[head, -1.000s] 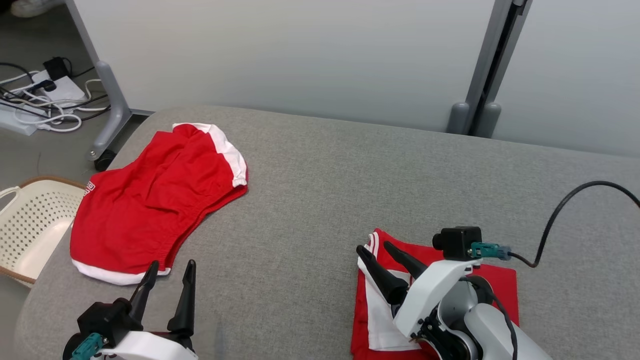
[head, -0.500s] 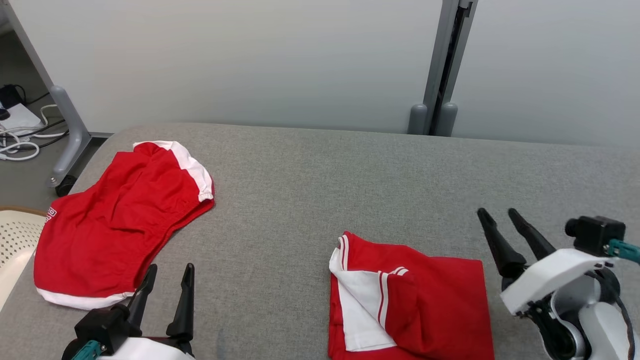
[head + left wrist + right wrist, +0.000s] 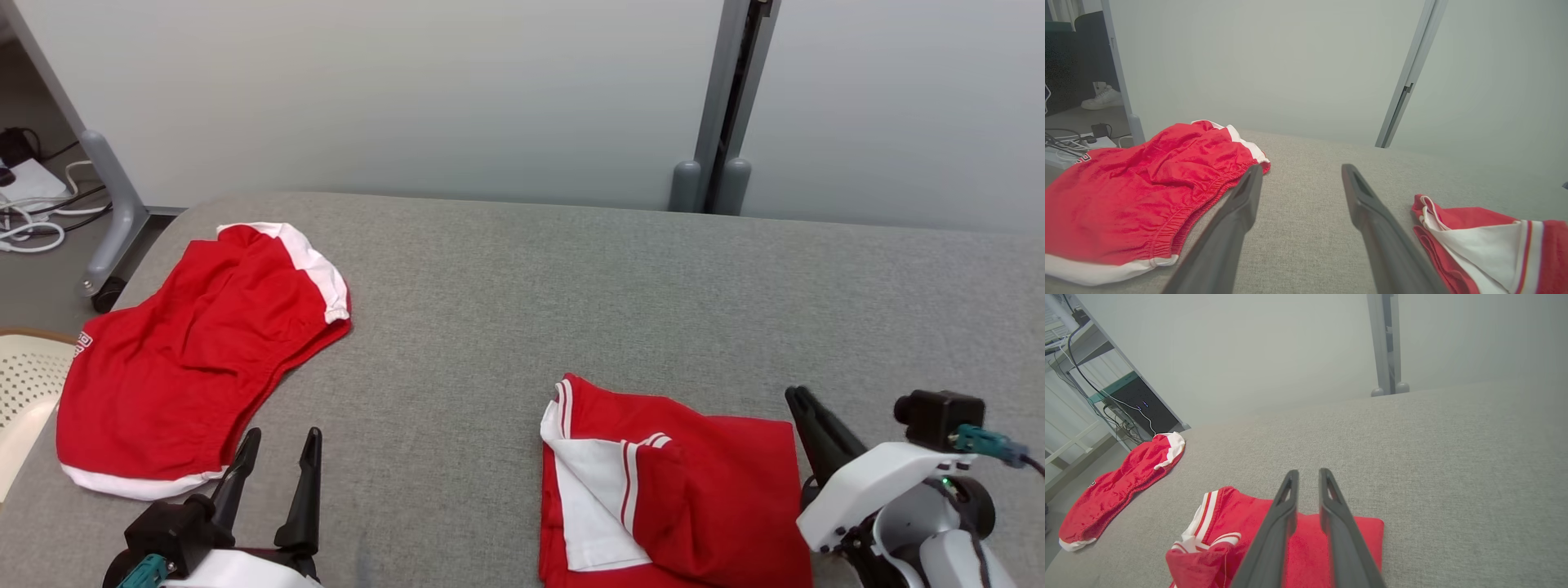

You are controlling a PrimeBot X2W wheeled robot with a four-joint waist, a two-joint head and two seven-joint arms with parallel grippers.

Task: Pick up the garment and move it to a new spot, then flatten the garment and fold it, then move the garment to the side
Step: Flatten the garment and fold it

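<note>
A folded red garment [image 3: 702, 490] with white lining and striped trim lies at the near right of the grey padded table [image 3: 522, 310]; it also shows in the wrist views [image 3: 1478, 241] [image 3: 1363, 539]. A second red garment [image 3: 188, 359], shorts with white bands, lies spread out at the left [image 3: 1126, 188] [image 3: 1118, 486]. My right gripper [image 3: 796, 396] hovers just right of the folded garment, fingers nearly together with nothing between them [image 3: 1308, 472]. My left gripper [image 3: 282, 437] stands open and empty near the front edge, beside the shorts' lower hem [image 3: 1301, 169].
A cream perforated basket [image 3: 24, 384] sits off the table's left edge. Grey partition panels with a post [image 3: 722, 98] stand behind the table. A wheeled leg [image 3: 106, 212] and cables [image 3: 24, 220] are on the floor at the far left.
The camera has turned right. My right gripper came off the folded garment to its right side, then drew its fingers together. The left gripper stayed open and still.
</note>
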